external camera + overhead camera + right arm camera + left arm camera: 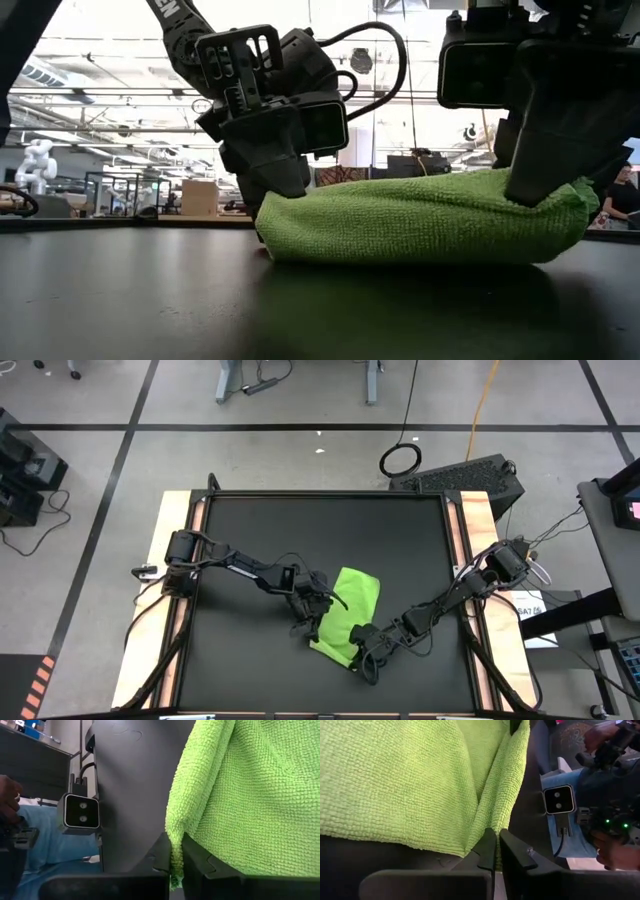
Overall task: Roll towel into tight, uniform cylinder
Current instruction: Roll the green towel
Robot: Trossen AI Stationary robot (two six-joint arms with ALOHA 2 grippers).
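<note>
Up close, the right gripper (362,650) is clenched on the near edge of the towel (350,610), mid-table; farther off the left gripper (318,603) pinches its side edge, seemingly so both can turn the fold evenly.

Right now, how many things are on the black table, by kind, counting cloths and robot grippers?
Green towel: 1
Grippers, jaws shut on the towel's edge: 2, left gripper and right gripper
Total: 3
</note>
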